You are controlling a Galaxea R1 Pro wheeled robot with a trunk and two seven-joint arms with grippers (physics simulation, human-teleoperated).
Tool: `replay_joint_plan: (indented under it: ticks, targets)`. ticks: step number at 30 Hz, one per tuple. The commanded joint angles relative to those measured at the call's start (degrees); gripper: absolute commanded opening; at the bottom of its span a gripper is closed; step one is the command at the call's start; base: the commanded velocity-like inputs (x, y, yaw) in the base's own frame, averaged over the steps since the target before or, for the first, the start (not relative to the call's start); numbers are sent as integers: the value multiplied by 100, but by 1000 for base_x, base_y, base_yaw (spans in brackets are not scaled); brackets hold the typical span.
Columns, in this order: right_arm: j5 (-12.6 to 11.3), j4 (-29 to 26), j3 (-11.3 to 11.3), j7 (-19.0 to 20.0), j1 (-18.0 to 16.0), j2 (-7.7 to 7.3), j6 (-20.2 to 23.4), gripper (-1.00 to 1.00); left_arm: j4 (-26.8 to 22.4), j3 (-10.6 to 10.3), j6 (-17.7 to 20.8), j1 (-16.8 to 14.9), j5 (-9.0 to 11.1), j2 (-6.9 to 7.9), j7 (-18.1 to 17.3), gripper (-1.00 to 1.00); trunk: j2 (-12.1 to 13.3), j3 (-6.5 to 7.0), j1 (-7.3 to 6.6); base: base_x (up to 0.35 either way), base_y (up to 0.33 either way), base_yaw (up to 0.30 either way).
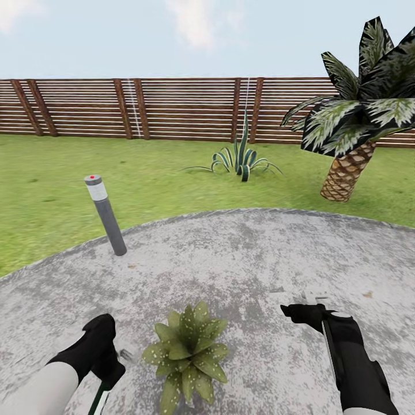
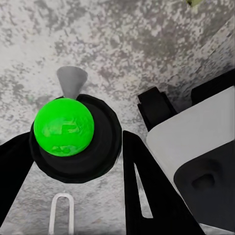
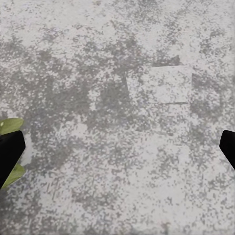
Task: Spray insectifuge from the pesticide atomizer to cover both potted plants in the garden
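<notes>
One potted plant (image 1: pixel 187 353), a low rosette of pointed green leaves, sits on the patio at the bottom middle of the head view; its pot is hidden under the leaves. Whitish specks of insectifuge (image 1: pixel 203 353) dot the leaves. My left gripper (image 1: pixel 110 360) is just left of the plant, shut on the pesticide atomizer (image 2: pixel 63 126). The atomizer has a green cap, a black collar and a grey nozzle that points toward the plant. My right gripper (image 1: pixel 304 308) hangs open over bare paving right of the plant, with a leaf tip (image 3: pixel 10 126) beside one finger. The second potted plant is out of view.
A grey bollard lamp (image 1: pixel 106 216) with a red dot stands at the patio's left edge. Beyond the round grey patio (image 1: pixel 248 259) lie lawn, a striped agave (image 1: pixel 242 158), a palm (image 1: pixel 351 132) at the right and the slatted brown fence (image 1: pixel 173 106).
</notes>
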Motion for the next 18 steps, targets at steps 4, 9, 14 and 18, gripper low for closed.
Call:
replay_joint_plan:
  ticks: [4,9,14,18]
  targets:
    - [60,-9,-15,57,-5,6,13,100,-17,-20,30,11,-46,5,-59,-100,-3,-5,-1,-51,105,0]
    - [60,-9,-15,57,-5,6,13,100,-19,-12,30,9,-46,5,-59,-100,-3,-5,-1,-10,22,0]
    - [60,-9,-15,57,-5,6,13,100,-19,-9,30,8,-46,5,-59,-100,-3,-5,-1,-1,178,-65]
    - [60,-10,-15,57,-5,6,13,100,-19,-9,30,11,-46,5,-59,-100,-3,-5,-1,5,296,-236]
